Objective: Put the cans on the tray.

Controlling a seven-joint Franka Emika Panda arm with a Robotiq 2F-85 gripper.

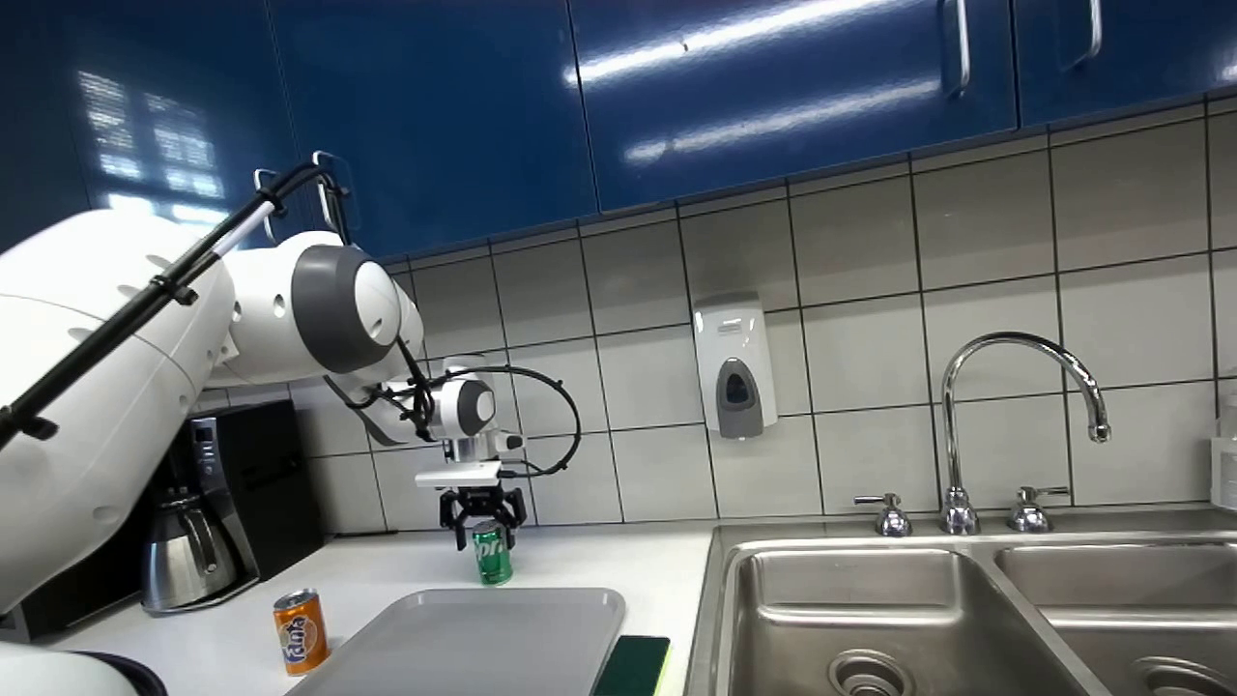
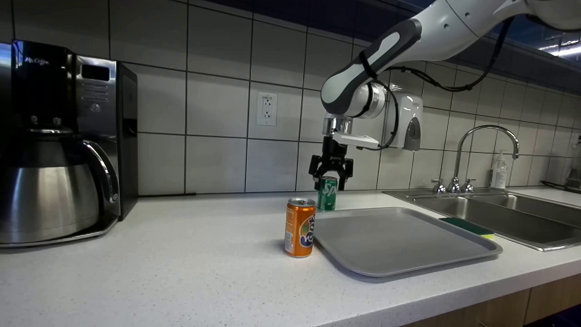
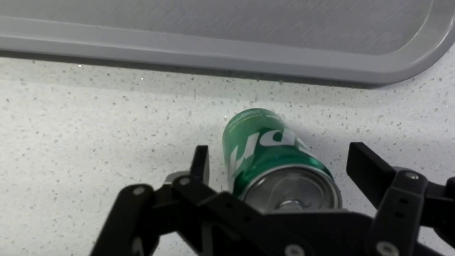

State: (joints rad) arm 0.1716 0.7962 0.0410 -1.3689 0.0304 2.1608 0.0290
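Note:
In both exterior views the green can (image 1: 493,563) (image 2: 327,200) stands upright on the counter, just behind the tray's far edge. My gripper (image 1: 484,539) (image 3: 279,158) has come down over its top with jaws wide apart, one on each side. The wrist view shows bare counter between each finger (image 3: 369,170) and the can, so neither touches it. Part of the can's lid is hidden by the gripper body. The orange can (image 1: 302,633) (image 2: 299,229) stands upright beside the tray, on the coffee maker's side. Nothing lies on the visible part of the grey tray (image 1: 483,638) (image 2: 404,240).
A dark green sponge (image 1: 630,665) (image 2: 467,226) lies along the tray's sink side. Beyond it is the steel sink (image 1: 710,619) with a tall faucet (image 1: 952,425). The coffee maker (image 2: 102,113) stands at the opposite end. A tiled wall (image 2: 218,163) with a soap dispenser (image 1: 734,367) rises behind.

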